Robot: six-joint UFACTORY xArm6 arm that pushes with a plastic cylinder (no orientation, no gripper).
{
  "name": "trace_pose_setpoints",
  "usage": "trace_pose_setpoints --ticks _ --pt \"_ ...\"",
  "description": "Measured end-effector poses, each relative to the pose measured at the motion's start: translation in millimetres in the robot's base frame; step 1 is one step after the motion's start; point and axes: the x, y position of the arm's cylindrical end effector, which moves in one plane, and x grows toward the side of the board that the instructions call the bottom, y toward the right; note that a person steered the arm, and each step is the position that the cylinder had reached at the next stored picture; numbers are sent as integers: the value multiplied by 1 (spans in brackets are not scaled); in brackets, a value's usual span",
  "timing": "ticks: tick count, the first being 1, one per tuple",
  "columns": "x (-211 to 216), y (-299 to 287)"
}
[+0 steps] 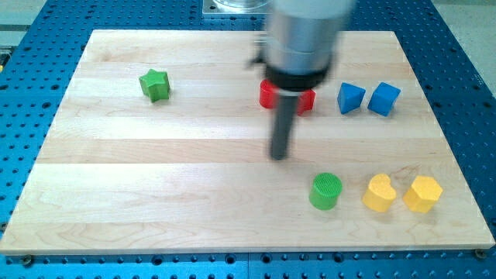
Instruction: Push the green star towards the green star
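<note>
A green star (155, 84) sits near the board's upper left. My tip (279, 156) is at the end of the dark rod, near the middle of the board. It is far to the right of the green star and below it, touching no block. A green cylinder (325, 191) stands below and to the right of the tip. Two red blocks lie behind the rod, partly hidden by it, so their shapes cannot be made out.
Two blue blocks (351, 98) (384, 98) sit at the upper right. Two yellow blocks (380, 193) (422, 194) sit at the lower right, next to the green cylinder. The wooden board (155, 194) lies on a blue perforated table (31, 46).
</note>
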Motion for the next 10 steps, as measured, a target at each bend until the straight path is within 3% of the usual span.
trace_pose_setpoints --ticks 1,2,3,4,5,6,7,8,9,10 --pt "-38 -144" --pt "-111 -224" --pt "-145 -188" --pt "-101 -106" --pt "-103 -89" --pt "-148 -97" --pt "-109 -67" --pt "-8 -56" --pt "-43 -83" --pt "-100 -63"
